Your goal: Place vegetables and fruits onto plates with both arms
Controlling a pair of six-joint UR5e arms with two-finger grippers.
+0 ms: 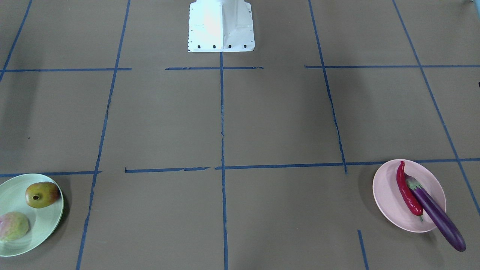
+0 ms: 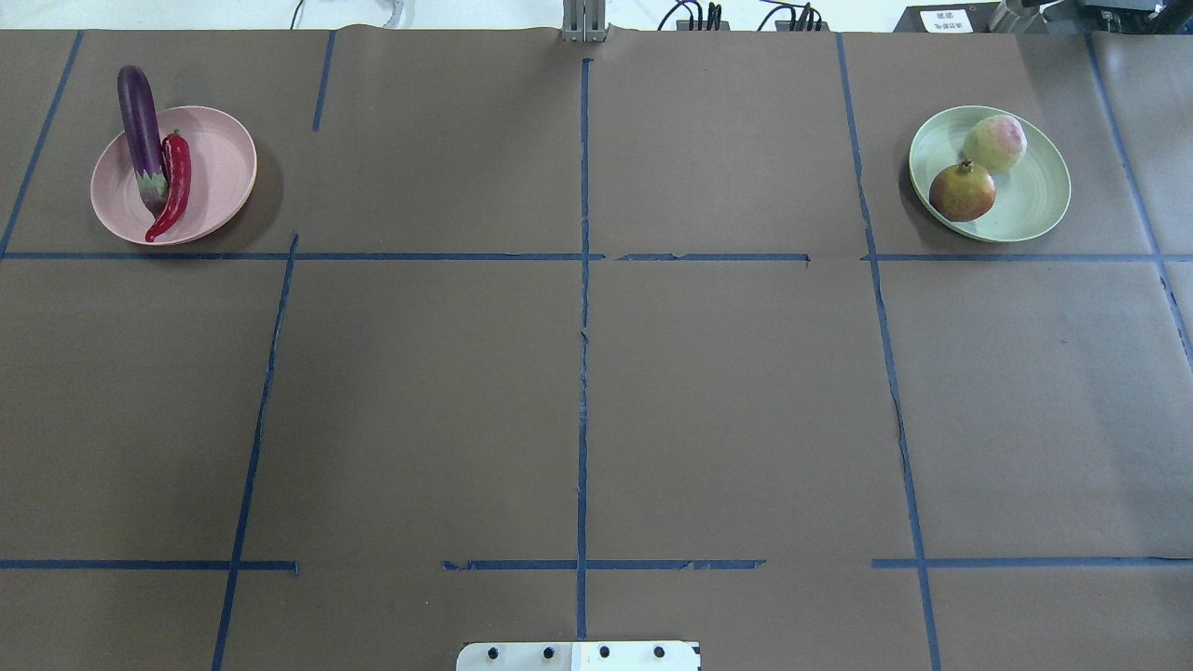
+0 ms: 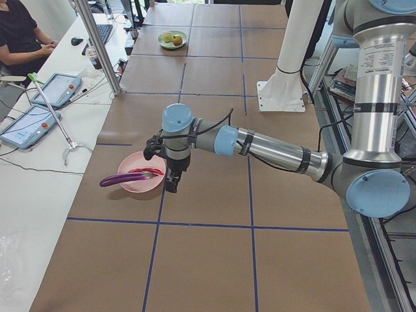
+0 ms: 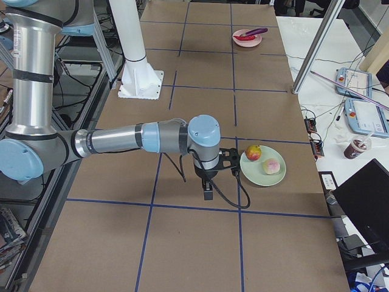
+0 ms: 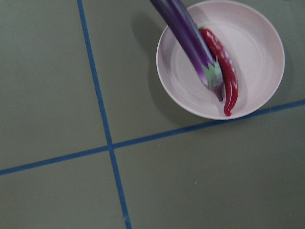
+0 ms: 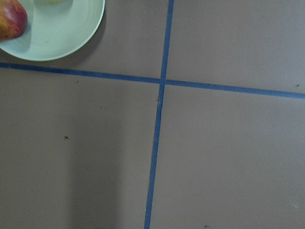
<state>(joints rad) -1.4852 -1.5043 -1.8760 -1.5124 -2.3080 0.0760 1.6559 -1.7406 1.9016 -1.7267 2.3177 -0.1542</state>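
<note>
The purple eggplant [image 2: 140,126] and the red chili [image 2: 172,182] lie side by side on the pink plate [image 2: 210,168]; the eggplant's end sticks out over the rim. The pomegranate-like fruit [image 2: 962,191] and the peach-like fruit [image 2: 994,143] sit on the mint green plate [image 2: 1035,200]. My left gripper [image 3: 170,185] hangs just beside the pink plate [image 3: 133,184], above the table. My right gripper [image 4: 208,193] hangs beside the green plate [image 4: 262,173]. Both are open. Nothing shows in either gripper.
The white base block [image 1: 221,26] stands at the table's middle on the robot's side. Blue tape lines cross the brown table cover. Tablets [image 3: 29,123] and a person [image 3: 19,32] are at a side bench past the pink plate.
</note>
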